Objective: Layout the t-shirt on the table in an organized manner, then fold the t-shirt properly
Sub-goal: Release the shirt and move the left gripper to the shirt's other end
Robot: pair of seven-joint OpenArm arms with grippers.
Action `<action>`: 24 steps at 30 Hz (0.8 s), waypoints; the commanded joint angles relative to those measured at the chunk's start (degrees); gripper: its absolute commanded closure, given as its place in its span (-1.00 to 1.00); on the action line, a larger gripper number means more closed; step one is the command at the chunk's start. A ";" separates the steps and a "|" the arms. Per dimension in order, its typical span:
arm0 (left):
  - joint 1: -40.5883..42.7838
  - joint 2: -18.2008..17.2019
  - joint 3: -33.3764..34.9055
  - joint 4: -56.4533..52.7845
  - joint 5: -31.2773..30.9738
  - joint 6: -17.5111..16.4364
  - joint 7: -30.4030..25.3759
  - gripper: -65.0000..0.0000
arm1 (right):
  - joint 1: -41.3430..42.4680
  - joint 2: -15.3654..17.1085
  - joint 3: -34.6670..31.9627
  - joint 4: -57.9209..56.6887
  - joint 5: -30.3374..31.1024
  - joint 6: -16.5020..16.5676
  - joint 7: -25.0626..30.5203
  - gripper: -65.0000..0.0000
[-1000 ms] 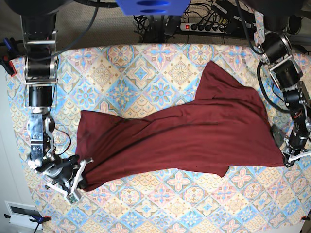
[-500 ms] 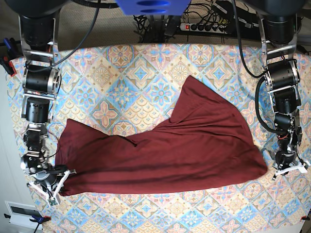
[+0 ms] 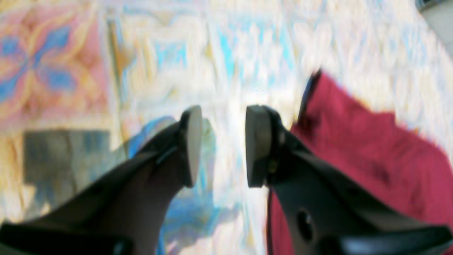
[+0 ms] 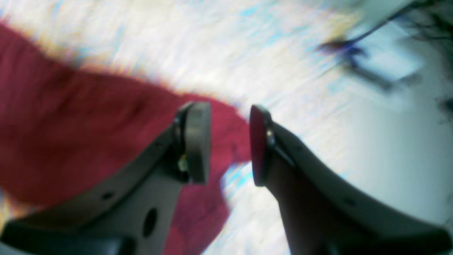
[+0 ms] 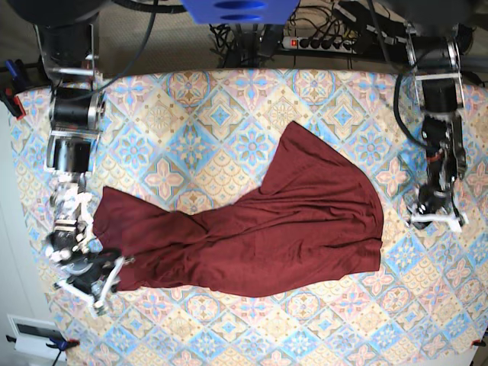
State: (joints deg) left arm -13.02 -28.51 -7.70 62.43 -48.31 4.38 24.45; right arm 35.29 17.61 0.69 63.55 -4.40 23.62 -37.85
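Note:
The maroon t-shirt [image 5: 259, 229] lies crumpled across the middle of the patterned table [image 5: 221, 114], with one part reaching toward the far side. My right gripper [image 5: 95, 280] is at the shirt's near left corner. In the right wrist view the right gripper [image 4: 230, 148] is open, and the shirt's edge [image 4: 70, 117] lies under and behind its fingers, not pinched. My left gripper [image 5: 437, 221] stands off the shirt's right edge, apart from it. In the blurred left wrist view the left gripper [image 3: 221, 145] is open and empty, with the shirt [image 3: 371, 152] to its right.
A power strip [image 5: 320, 42] and cables lie behind the table's far edge. A white box [image 5: 34, 332] sits on the floor at the near left corner. Clamps [image 5: 11, 99] grip the table's left edge. Patterned tablecloth shows all around the shirt.
Both grippers have opened and let go of the shirt. The stretched cloth has slackened and drawn in toward the middle. The left arm has moved toward the far side, away from the shirt's right corner.

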 commanded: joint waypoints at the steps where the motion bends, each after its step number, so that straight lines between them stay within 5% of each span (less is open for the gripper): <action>1: 0.84 -0.02 -0.87 3.98 -0.70 -1.17 0.74 0.36 | 0.62 1.08 0.41 2.17 0.14 -0.72 0.61 0.44; 12: 15.17 10.71 -4.91 18.14 -9.66 -1.17 18.06 0.36 | -8.69 0.99 0.67 9.02 0.14 -0.72 0.26 0.44; 24: 19.30 18.97 -4.38 17.61 -10.19 -1.00 19.20 0.36 | -10.36 0.99 0.76 10.60 0.14 -0.72 0.26 0.44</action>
State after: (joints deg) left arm 6.09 -9.63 -12.45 80.09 -59.96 2.11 41.10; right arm 22.57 17.78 0.99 73.01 -4.60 23.35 -39.35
